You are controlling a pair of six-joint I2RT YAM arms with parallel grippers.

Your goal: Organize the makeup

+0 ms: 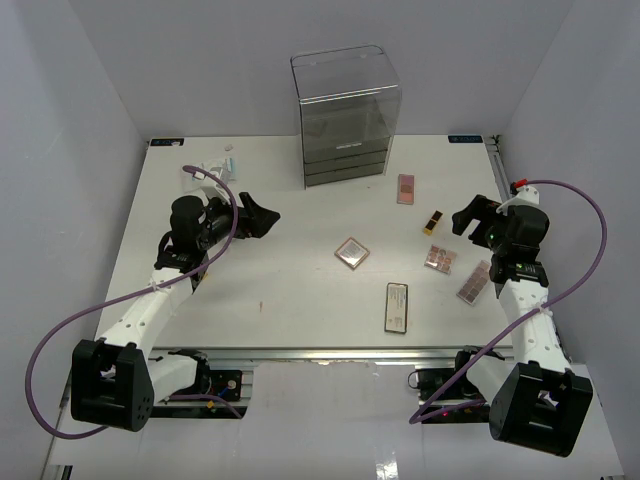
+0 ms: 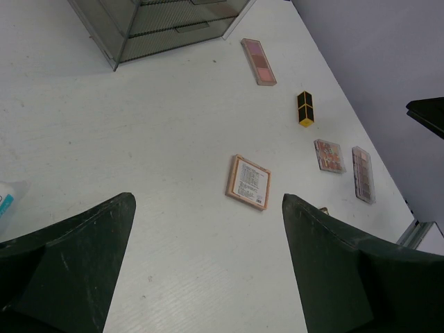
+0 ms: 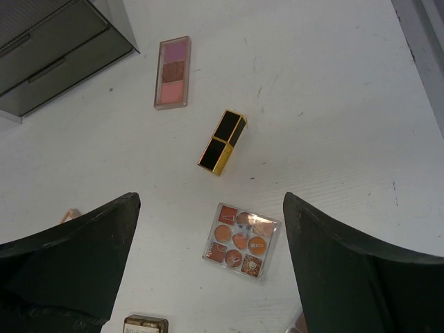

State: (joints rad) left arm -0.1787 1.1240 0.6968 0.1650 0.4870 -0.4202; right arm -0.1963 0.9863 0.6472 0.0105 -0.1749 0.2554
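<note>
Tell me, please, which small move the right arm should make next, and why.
Probably lower the right hand toward the small palette: the hand is open and empty, and in the wrist view the palette lies on the table between its fingers, apart from the black-gold tube.

White arms (image 1: 150,312), black joints (image 1: 108,385), purple cables (image 1: 550,182), dark fingers (image 2: 69,270)

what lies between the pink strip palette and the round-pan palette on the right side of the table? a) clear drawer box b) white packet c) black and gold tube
c: the black and gold tube lies between the pink strip palette and the round-pan palette, touching neither.
</note>
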